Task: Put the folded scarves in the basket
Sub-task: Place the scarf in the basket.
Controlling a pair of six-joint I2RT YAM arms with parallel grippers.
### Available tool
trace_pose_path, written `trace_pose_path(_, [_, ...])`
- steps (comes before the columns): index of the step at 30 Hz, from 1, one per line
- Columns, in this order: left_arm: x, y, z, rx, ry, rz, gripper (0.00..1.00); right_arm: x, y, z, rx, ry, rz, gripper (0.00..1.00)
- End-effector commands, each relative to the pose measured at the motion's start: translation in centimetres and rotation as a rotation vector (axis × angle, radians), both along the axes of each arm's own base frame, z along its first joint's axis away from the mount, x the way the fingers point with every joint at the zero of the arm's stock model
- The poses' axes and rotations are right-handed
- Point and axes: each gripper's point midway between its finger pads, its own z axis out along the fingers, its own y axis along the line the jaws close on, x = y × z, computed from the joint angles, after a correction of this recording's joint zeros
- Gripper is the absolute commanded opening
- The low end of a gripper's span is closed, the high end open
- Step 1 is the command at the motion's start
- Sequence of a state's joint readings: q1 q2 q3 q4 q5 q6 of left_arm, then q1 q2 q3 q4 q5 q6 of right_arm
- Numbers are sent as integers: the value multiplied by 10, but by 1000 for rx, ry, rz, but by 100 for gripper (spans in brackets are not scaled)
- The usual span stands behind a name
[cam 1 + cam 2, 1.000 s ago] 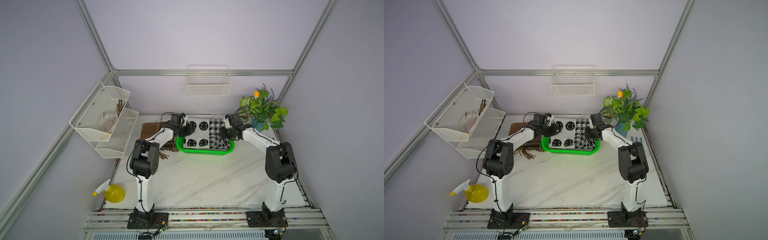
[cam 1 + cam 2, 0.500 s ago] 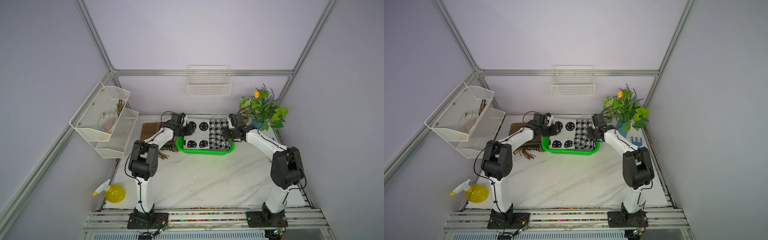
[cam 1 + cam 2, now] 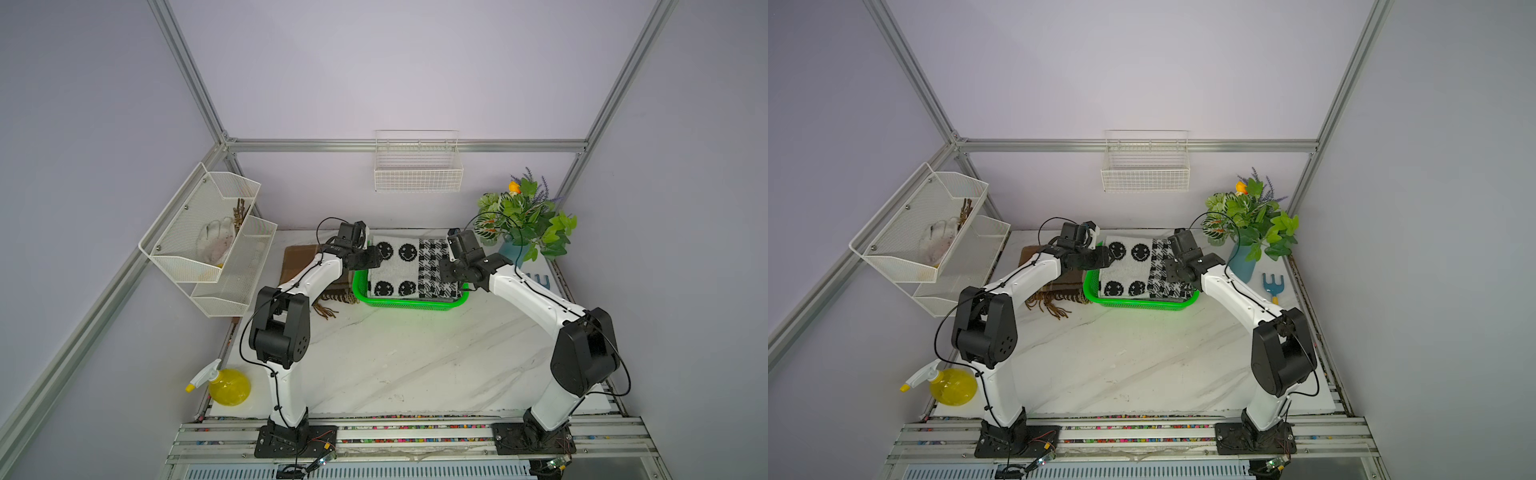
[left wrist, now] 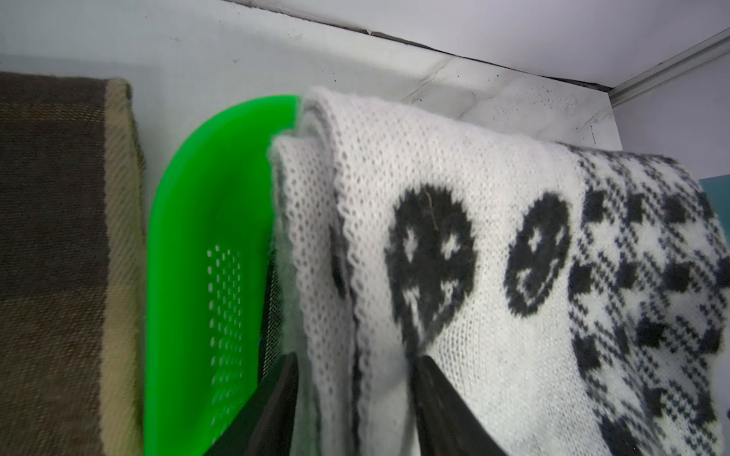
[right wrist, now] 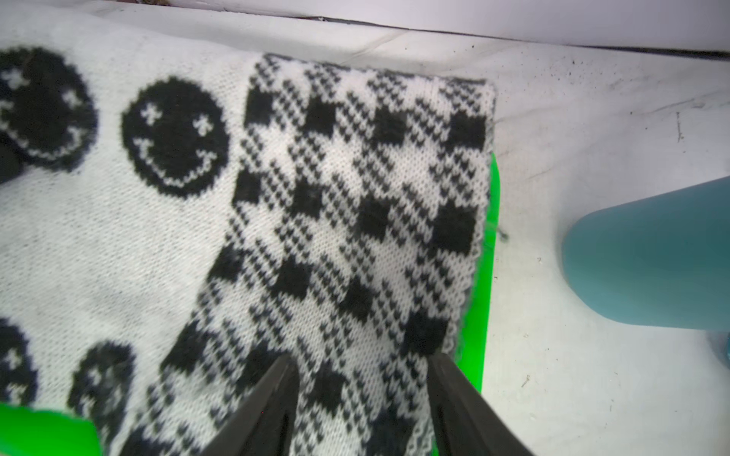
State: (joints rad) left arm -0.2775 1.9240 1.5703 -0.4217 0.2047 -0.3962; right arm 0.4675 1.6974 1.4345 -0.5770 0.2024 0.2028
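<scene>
I see the scarf (image 3: pixel 409 266) lying in the basket (image 3: pixel 409 306). The left gripper (image 4: pixel 355 357) and right gripper (image 5: pixel 362 357) stand half open at opposite ends of the basket, holding nothing

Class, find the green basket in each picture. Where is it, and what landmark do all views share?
In a top view: basket just right of centre.
In a top view: basket just left of centre.
Left wrist: basket wall between brown cloth and scarf.
Right wrist: basket rim along the scarf's checked edge.
Shared landmark: the smiley-patterned scarf.
</scene>
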Motion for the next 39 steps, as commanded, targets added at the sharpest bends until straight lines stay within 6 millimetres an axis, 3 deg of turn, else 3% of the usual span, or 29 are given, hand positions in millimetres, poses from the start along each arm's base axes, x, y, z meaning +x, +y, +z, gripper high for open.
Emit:
trace_pose_path(1, [-10, 12, 64, 32, -141, 16, 53, -6, -7, 29, -22, -62, -25, 58])
trace_pose_path(6, [-25, 6, 86, -9, -178, -7, 54, -15, 41, 40, 129, -82, 123, 57])
trace_pose_path(10, [-35, -19, 83, -163, -152, -91, 54, -14, 92, 34, 306, -25, 262, 40])
trace_pose_path(13, [-37, -20, 75, -166, -152, -97, 54, -13, 112, 13, 355, 35, 297, 29])
trace_pose_path(18, [-31, 6, 58, -128, -119, -36, 54, -3, 99, -39, 237, 108, 214, 25])
trace_pose_path(22, [-32, 29, 52, -58, -139, 33, 55, 4, 84, -63, 153, 132, 181, 24])
trace_pose_path(26, [-31, 55, 42, -25, -132, 107, 56, 0, 92, -54, 183, 127, 217, 24])
trace_pose_path(30, [-23, 87, 18, 15, -121, 203, 58, -5, 84, -37, 182, 78, 202, 25])
trace_pose_path(35, [-5, 111, -19, 162, -74, 260, 68, -25, 99, -9, 251, 47, 274, 29])
trace_pose_path(39, [6, 129, -37, 230, -69, 329, 77, -34, 98, 7, 284, 19, 289, 33])
